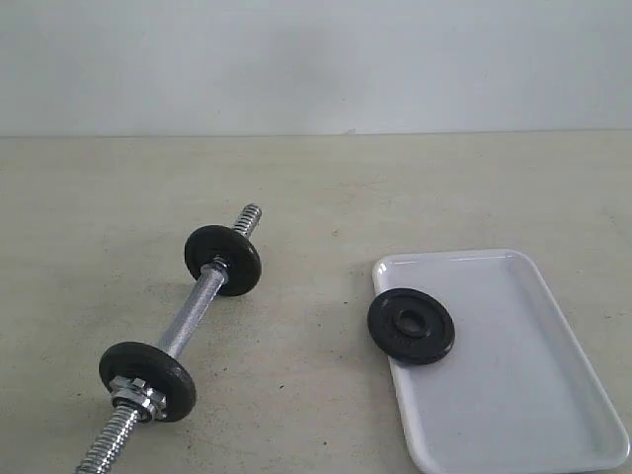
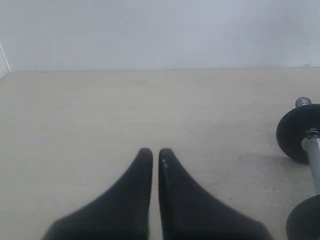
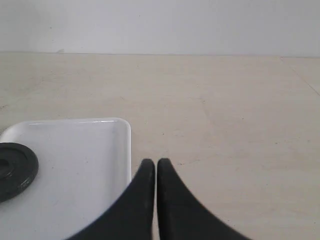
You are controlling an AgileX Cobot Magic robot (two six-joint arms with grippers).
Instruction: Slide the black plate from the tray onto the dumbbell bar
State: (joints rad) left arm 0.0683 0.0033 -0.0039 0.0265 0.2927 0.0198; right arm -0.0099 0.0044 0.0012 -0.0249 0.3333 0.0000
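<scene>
The right end effector (image 3: 151, 162) is clenched on nothing, hovering over the surface (image 1: 296, 178) just beside the tray (image 1: 513, 395); the left end effector (image 2: 155, 152) is likewise clenched and empty, near the dumbbell bar (image 1: 193, 311). The black plate (image 1: 411, 326) lies flat at the tray's left edge, seemingly overlapping the rim; nothing touches it. The likely trouble starts there: a thin disc lying flat offers little to pinch, and on the glossy tray it may skate away or tip off the rim if pressed unevenly. The bar rests loose on the surface with two mounted discs (image 1: 223, 261); it could roll if nudged before it is steadied. The silver nut (image 1: 133, 395) seems to block the near end, so only the far threaded end looks free; there the plate's hole may snag on the threads if it arrives tilted.
</scene>
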